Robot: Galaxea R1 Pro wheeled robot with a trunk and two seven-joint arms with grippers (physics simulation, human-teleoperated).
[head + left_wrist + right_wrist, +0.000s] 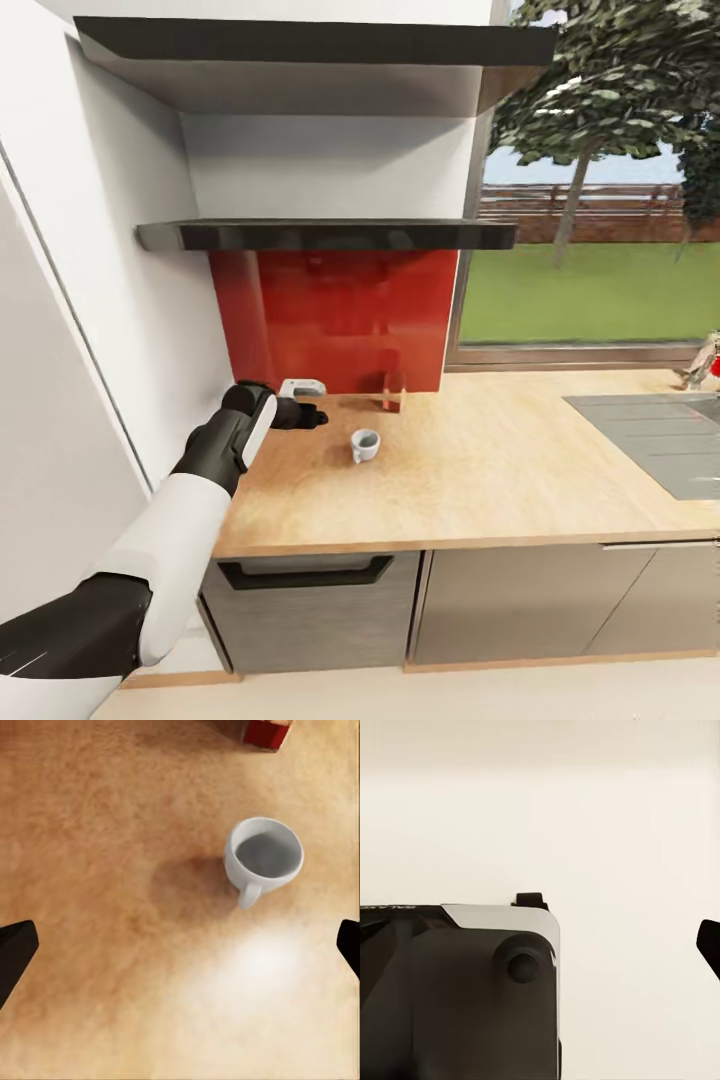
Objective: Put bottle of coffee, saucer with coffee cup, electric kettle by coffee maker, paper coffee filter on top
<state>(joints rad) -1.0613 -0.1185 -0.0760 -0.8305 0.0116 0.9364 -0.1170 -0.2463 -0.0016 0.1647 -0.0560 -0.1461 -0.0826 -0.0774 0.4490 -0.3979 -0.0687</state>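
A small white coffee cup (365, 445) is standing upright on an orange-brown wooden surface (480, 480), with its handle pointing toward the front edge. The robot's left arm is reaching in from the left side, and its left hand (312, 418) is hovering above the wood just to the left of the cup and slightly behind it, not touching it.

In the left wrist view, the cup (262, 859) is sitting apart from the hand, ahead of the two dark fingertips (15, 952), which are spread wide at opposite edges of the picture with nothing between them but bare wood. The cup is lying nearer one fingertip than the other and is casting a soft shadow beside it.

A small red and wooden block (392, 392) is standing behind the cup, against a glossy red wall panel (330, 315). A dark shelf (330, 235) is running above the panel. A grey sink drainer (655, 435) is set into the surface well off to the right, below a window (600, 200) showing grass and a tree.

In the right wrist view, a dark fingertip (709, 945) of the right hand is showing against a pale background, beside a dark part of the robot's body (457, 997); whether that hand is spread or pressed together cannot be told.
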